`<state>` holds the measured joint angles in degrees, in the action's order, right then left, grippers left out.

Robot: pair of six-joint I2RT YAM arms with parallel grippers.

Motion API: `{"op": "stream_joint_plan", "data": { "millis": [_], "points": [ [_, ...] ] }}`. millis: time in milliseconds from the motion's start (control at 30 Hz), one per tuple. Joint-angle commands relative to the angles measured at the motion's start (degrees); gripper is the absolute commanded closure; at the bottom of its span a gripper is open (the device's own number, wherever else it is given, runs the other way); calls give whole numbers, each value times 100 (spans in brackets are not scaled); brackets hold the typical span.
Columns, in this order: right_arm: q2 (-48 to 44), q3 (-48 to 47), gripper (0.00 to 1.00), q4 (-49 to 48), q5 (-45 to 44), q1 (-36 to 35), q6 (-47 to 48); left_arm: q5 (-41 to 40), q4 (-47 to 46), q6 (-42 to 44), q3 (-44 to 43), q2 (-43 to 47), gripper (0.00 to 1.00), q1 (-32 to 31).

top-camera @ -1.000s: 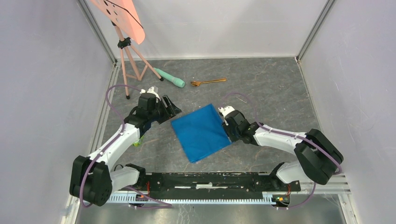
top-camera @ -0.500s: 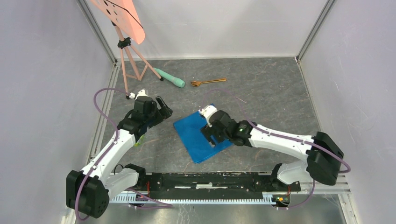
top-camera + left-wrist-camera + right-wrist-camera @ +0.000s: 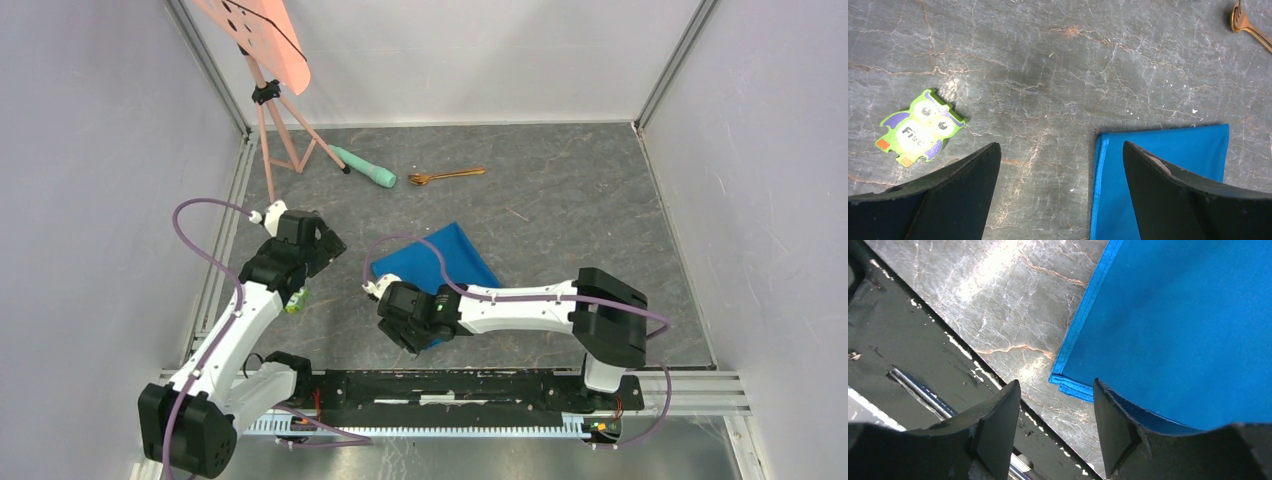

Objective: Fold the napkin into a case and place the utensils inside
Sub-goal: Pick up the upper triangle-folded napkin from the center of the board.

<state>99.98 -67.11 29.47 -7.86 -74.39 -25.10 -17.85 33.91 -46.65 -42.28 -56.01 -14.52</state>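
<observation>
Napkin (image 3: 1188, 330) — smooth blue cloth, stitched hem, on veined grey table (image 3: 1048, 60). Right gripper (image 3: 1055, 387) parted over hemmed corner (not pinching); left gripper (image 3: 1060, 150) spread wide — empty.

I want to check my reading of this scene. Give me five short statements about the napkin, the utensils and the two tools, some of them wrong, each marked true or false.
1. The napkin lies on the table, gripped by neither tool. True.
2. The utensils rest on the napkin. False: they lie on bare table beyond it.
3. The right tool is open near a napkin corner. True.
4. The left tool is shut on the green owl piece. False: it is open, and the owl piece lies on the table beside it.
5. The mint-green cylinder lies left of the utensils in the top view. True.
</observation>
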Motion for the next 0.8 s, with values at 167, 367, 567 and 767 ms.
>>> {"op": "stream_joint_plan", "data": {
  "millis": [167, 367, 567, 767],
  "points": [
    [394, -295, 41, 270, -427, -33, -321, -89, -125, -123, 249, 385, 2, 86],
    [575, -288, 43, 245, -508, -32, -312, -70, -124, -84, 263, 433, 2, 84],
    [786, -84, 56, 201, -652, -45, -330, -54, -106, -90, 259, 463, 2, 86],
    [756, 226, 82, 62, -1272, -67, -300, 95, -118, -142, 351, 406, 2, 81]
  ]
}}
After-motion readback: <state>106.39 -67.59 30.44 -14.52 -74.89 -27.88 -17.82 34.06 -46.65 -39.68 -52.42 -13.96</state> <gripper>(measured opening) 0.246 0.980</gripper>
